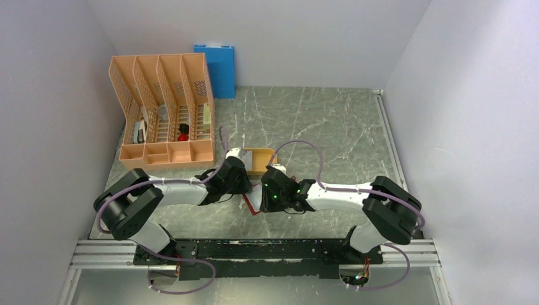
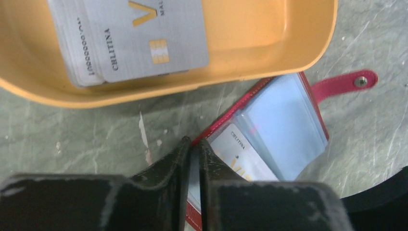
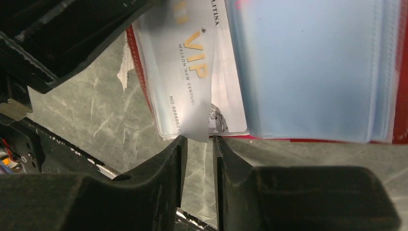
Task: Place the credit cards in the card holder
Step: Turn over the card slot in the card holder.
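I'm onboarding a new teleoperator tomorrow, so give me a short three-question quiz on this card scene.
1. True or false: credit cards lie stacked in the orange tray.
2. The left claw is: A) wide open; B) shut on an edge of the card holder; C) gripping the tray.
3. What does the right claw hold?
Key: 1 true; 2 B; 3 nothing, it is open.
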`<state>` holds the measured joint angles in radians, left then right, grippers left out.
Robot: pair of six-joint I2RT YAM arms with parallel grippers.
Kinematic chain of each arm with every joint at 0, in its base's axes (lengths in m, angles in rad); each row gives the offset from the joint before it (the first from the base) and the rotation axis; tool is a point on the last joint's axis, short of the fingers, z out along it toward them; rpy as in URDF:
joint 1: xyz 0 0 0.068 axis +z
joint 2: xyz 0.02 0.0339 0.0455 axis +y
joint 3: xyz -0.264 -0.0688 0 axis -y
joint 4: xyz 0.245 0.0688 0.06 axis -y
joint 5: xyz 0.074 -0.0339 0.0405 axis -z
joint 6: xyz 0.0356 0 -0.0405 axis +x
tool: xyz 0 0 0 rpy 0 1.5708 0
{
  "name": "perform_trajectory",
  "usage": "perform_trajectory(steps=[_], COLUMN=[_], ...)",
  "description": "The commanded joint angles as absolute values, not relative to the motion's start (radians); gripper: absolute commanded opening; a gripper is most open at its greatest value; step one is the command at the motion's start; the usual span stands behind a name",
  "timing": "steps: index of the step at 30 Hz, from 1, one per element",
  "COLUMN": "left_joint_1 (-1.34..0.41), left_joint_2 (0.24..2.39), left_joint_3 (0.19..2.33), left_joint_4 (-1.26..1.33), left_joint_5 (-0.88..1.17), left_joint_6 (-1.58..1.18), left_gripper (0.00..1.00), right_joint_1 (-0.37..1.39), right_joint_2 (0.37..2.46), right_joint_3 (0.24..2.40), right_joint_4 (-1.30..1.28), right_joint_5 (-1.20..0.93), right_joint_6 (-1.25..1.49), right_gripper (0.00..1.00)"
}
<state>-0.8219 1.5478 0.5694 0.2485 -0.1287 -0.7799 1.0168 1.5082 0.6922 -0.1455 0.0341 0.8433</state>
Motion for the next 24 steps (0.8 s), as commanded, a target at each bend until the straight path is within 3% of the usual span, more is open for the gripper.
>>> perform_trajectory(steps=[1, 5, 10, 16, 24], left_joint_1=[-0.836, -0.831, -0.831, -0.830, -0.831], left_joint_2=[1.489, 1.440, 1.352, 1.330, 1.333], left_joint_3=[0.611, 0.644, 0.633, 0.553, 0.490], left_joint_4=[0.104, 0.055, 0.013, 0.055, 0.031], left_joint_5=[-0.103, -0.116, -0.128, -0.051, -0.072], left_joint_6=[-0.752, -0.740, -0.745, -0.748, -0.741], left_gripper=[0.20, 0.32, 0.36, 0.28, 0.17], right_joint_1=[1.013, 1.014, 0.975, 0.869, 0.844], right_joint_2=[1.419, 1.351, 1.319, 1.399, 1.540], right_joint_3=[0.689, 0.706, 0.747, 0.736, 0.797], right_joint_4=[-0.175, -0.268, -0.297, -0.113, -0.104], right_joint_5=[0.038, 0.021, 0.060, -0.041, -0.029], right_joint_6=[0.770, 0.726, 0.708, 0.718, 0.676], right_gripper=[0.32, 0.35, 0.35, 0.30, 0.17])
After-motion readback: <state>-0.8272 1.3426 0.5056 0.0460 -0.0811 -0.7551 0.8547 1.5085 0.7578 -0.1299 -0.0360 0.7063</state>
